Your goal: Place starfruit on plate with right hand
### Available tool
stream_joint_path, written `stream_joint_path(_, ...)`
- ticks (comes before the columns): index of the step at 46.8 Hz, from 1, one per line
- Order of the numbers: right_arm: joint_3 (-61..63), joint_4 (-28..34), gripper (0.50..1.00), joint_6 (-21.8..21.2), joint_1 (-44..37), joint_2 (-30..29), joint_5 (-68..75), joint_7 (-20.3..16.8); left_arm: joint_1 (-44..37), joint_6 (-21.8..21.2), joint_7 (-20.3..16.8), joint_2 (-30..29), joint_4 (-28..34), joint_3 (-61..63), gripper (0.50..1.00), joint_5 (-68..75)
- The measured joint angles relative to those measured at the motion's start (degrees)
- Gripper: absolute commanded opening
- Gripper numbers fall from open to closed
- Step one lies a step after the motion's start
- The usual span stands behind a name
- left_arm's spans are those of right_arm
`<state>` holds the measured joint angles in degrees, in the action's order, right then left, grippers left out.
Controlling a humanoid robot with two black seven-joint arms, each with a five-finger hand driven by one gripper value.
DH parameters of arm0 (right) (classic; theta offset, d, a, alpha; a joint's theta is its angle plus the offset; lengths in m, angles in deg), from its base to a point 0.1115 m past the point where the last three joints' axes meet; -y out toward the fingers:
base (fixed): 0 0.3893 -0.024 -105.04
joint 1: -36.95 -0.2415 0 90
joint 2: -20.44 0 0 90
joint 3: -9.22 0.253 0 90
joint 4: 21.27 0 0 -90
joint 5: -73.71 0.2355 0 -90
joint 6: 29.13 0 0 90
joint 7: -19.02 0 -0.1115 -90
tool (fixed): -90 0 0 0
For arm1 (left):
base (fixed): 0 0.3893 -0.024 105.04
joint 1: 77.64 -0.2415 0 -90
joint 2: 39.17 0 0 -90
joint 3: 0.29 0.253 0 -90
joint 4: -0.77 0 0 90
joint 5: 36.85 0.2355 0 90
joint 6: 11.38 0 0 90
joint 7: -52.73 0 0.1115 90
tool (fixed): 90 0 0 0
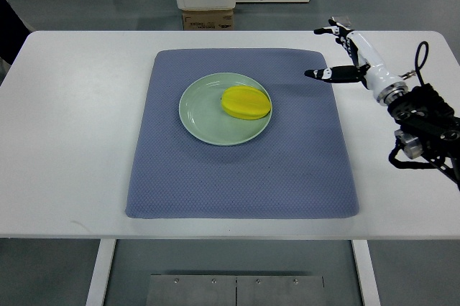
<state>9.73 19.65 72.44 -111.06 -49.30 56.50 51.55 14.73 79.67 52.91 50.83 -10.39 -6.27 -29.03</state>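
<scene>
right hand hovers empty, fingers spread, beside the mat; starfruit on plate.

Starfruit: yellow, whole, lying flat on the plate's right half
Plate: pale green, round, upright, mid-mat

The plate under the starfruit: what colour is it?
Pale green plate, clearest in the top view.
</scene>
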Motion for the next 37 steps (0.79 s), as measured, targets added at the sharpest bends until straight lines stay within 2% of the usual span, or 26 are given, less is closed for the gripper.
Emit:
stream_joint_path(7,5.76,-0.25,1.0,-2.87,2.55,1.79,3.93,-0.96,0.01,0.0,-0.01,0.0,0.0,0.0,1.0,0.0)
stream_joint_path(16,19.41,-0.68,1.0,-11.8,9.07,1.85,13.0,-4.3,0.01,0.02,-0.01,0.0,0.0,0.0,1.0,0.0)
stream_joint_path(22,24.84,-0.68,1.0,-13.46,11.7,1.53,15.13,-5.68,0.0,0.02,0.0,0.0,0.0,0.0,1.0,0.0)
stream_joint_path(37,25.61,-0.64,1.0,-15.06,13.58,1.25,17.85,-5.89,0.01,0.01,-0.01,0.0,0.0,0.0,1.0,0.0)
